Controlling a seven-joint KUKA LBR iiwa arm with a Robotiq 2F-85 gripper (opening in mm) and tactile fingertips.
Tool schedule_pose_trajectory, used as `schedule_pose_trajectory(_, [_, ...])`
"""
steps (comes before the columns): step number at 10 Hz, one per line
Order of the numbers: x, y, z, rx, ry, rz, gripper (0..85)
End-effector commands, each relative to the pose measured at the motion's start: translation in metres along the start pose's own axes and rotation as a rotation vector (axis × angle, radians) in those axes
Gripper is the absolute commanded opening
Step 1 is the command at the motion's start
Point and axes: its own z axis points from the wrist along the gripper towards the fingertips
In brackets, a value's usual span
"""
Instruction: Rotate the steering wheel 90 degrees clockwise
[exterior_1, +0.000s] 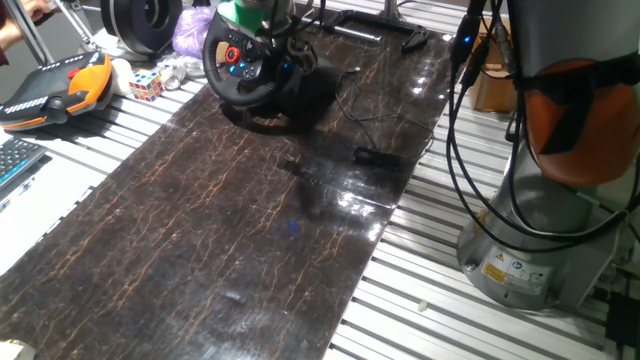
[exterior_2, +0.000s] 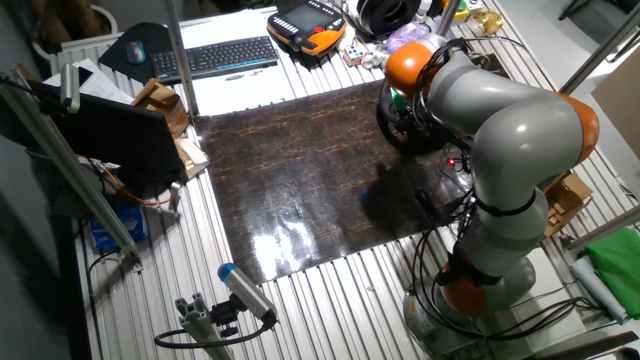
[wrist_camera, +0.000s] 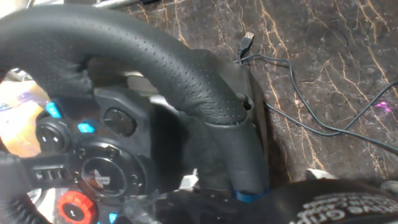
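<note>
The steering wheel (exterior_1: 214, 72) is black with a thick rim, a red knob and small blue-lit buttons on its hub. It stands on its black base at the far end of the dark mat. My gripper (exterior_1: 278, 48) is at the wheel's upper right rim. In the hand view the rim (wrist_camera: 186, 68) fills the frame, curves down and ends between my fingers at the gripper (wrist_camera: 249, 208), which is opening. One finger (wrist_camera: 348, 202) shows at the bottom right. In the other fixed view my arm hides most of the wheel (exterior_2: 396, 128).
A loose cable with a plug (exterior_1: 375, 155) lies on the mat near the wheel; its USB end (wrist_camera: 246, 38) shows in the hand view. A Rubik's cube (exterior_1: 146, 84), an orange pendant (exterior_1: 75, 85) and a black spool (exterior_1: 150, 25) stand left of the wheel. The robot base (exterior_1: 530, 260) is at the right.
</note>
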Motion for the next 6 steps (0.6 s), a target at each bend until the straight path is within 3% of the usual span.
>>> schedule_pose_trajectory(1, [-0.005,0.001,-0.007,0.007,0.017,-0.012,85.0])
schedule_pose_trajectory(4, [-0.021,0.002,-0.033,0.04,0.058,-0.069,78.7])
schedule_pose_trajectory(6, [-0.03,-0.005,-0.048,0.048,0.119,-0.133,66.3])
